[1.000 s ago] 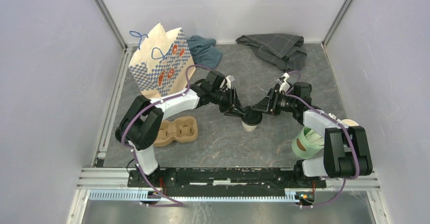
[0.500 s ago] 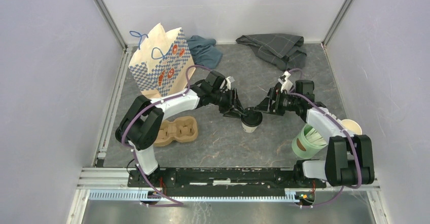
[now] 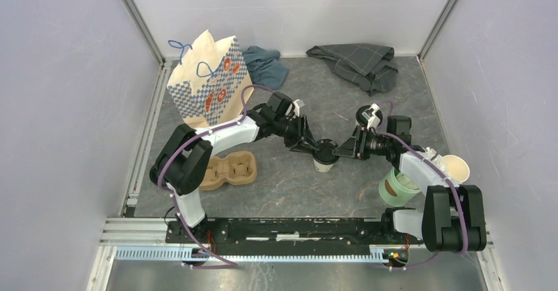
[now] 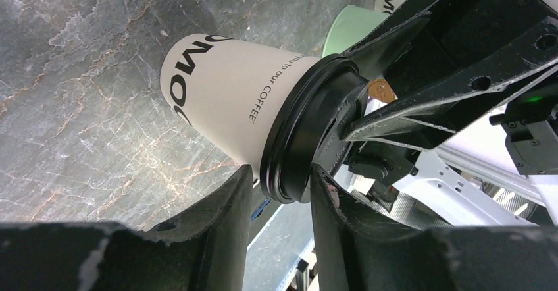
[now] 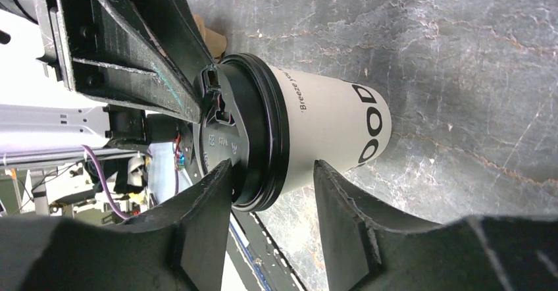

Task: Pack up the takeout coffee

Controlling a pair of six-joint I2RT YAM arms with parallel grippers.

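Black-lidded with white paper walls, the takeout coffee [image 3: 323,162] stood upright on the grey marbled surface [image 3: 283,192], roughly midway between the two arms, and both were on it at once. The left gripper [image 4: 281,172] sat at its left side with its fingers [image 4: 217,225] pinched on the lid's rim, one on each side. I saw no gap, so I'd call that a hold. The right gripper [image 5: 273,166] straddled the cup's top from the opposite side, jaws moderately apart. One finger was against the lid and the other was beside the paper wall just under it, and I honestly couldn't tell if it was pressing. The checkered paper bag [image 3: 209,83] stood well apart at the back left, and the cardboard cup carrier [image 3: 229,170] lay near the left arm.
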